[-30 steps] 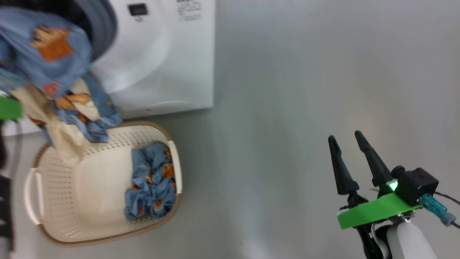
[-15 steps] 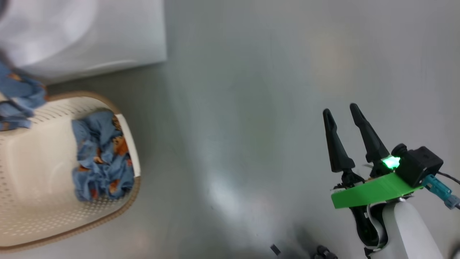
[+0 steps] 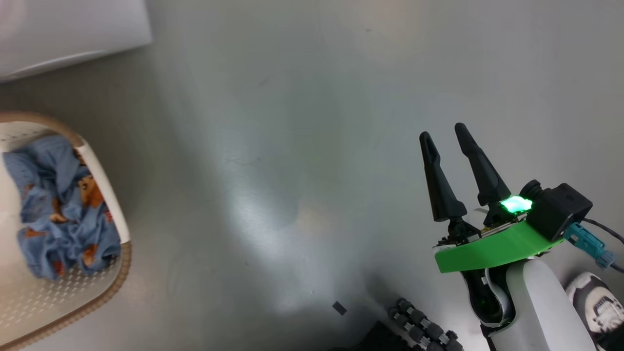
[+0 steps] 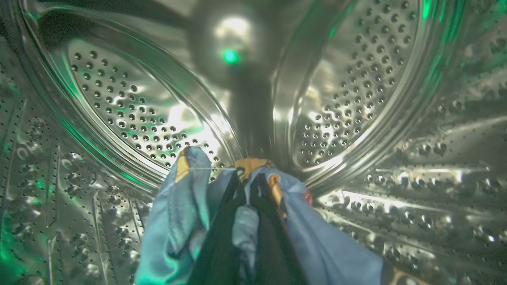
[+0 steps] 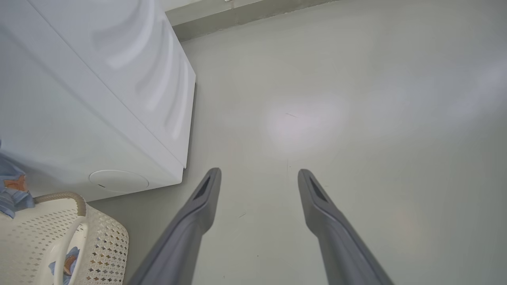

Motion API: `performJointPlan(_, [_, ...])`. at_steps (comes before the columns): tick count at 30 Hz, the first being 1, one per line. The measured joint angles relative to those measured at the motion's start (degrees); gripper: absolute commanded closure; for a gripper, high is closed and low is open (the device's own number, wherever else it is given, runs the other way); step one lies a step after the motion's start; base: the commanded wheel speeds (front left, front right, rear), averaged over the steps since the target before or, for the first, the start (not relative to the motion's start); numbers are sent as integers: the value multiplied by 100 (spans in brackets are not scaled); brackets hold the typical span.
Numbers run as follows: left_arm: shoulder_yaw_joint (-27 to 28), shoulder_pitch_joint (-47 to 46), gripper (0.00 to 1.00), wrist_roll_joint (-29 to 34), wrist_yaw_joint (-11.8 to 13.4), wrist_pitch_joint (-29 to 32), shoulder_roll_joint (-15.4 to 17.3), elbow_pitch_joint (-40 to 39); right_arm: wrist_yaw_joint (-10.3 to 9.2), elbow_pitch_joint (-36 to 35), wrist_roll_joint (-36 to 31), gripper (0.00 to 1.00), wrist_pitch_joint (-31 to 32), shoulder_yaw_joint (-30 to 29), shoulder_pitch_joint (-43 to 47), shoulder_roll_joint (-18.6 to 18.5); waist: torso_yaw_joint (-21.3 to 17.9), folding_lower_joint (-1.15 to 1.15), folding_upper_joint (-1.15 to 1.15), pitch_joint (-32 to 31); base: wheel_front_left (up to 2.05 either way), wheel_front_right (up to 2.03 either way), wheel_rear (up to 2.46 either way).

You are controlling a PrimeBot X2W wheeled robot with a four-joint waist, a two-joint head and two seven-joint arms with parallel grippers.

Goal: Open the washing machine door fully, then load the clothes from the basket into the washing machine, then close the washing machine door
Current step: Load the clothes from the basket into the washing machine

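Right hand [image 3: 442,131] first, head view: it hangs over the bare grey floor [image 3: 292,122] at the lower right, its 2 dark fingers spread a fair bit with nothing between them. At the left edge sits the basket [image 3: 124,253], cut off by the frame, with 1 bundle of the blue cartoon-print clothes [image 3: 58,209] lying at the end with the white handle. A white corner of the washing machine [image 3: 73,29] pokes in at the top left, just beyond the basket. There's a white shoe [image 3: 597,307] in the bottom right corner.

Left wrist view: left hand [image 4: 248,178] is well inside the steel drum [image 4: 130,111], fingers pinched nearly together on a blue bundle [image 4: 178,221] that drapes down both sides of them. Green light glints on the perforated metal.

Right wrist view: right hand [image 5: 258,173] again, fingers wide apart and empty, pointing along the floor beside the washing machine [image 5: 99,99]. The basket [image 5: 107,241] is at the bottom left, just beside the washer, with a scrap of blue showing inside.
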Motion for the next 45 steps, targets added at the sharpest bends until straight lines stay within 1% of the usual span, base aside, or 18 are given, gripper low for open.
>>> performJointPlan(2, [115, -339, 100, -1, 43, 0, 74, -5, 0, 0, 35, 0, 0, 5, -25, 2, -71, 0, 0, 64, 0, 0, 0])
performJointPlan(5, [325, -697, 100, 11, 302, -2, 138, -163, 0, 10, 37, 0, 0, 31, -42, 3, -144, 0, 0, 140, 0, 0, 0])
performJointPlan(7, [339, -724, 100, 68, 341, -2, 167, -214, 0, 34, 38, 0, 0, 65, -43, 4, -170, 0, 0, 158, 0, 0, 0])
performJointPlan(11, [269, -715, 100, 127, 292, -2, 154, -70, 0, 59, 42, 0, 0, 111, -44, 5, -173, 0, 0, 113, 0, 0, 0])
performJointPlan(18, [-185, -704, 100, 365, 110, -2, 57, 605, 0, 59, 41, 0, 0, 115, -43, 7, -177, 0, 0, 37, 0, 0, 0])
performJointPlan(22, [-256, -703, 100, 361, 51, -1, 2, 773, 0, 59, 40, 0, 0, 102, -42, 7, -178, 0, 0, 36, 0, 0, 0])
performJointPlan(23, [-261, -703, 86, 360, 51, -1, 0, 793, 0, 59, 38, 0, 0, 102, -41, 7, -175, 0, 0, 31, 0, 0, 0])
performJointPlan(24, [-261, -703, 56, 359, 51, -1, -4, 809, 0, 59, 38, 0, 0, 97, -41, 7, -170, 0, 0, 25, 0, 0, 0])
performJointPlan(26, [-261, -701, 6, 350, 44, -1, -5, 832, 0, 63, 37, 0, 0, 81, -41, 7, -155, 0, 0, 9, 0, 0, 0])
performJointPlan(27, [-261, -693, 0, 350, 44, -2, -8, 838, 0, 66, 37, 0, 0, 68, -41, 7, -144, 0, 0, 1, 0, 0, 0])
performJointPlan(38, [-246, -242, 0, 203, 2, -2, -158, 943, 0, 88, -96, 0, 0, -53, -43, 8, 32, 0, 0, -233, 0, 0, 0])
performJointPlan(45, [-246, 450, 0, 126, 1, -1, -415, 808, 0, 108, -348, 0, 0, -222, -42, 7, 211, 0, 0, -521, 0, 0, 0])
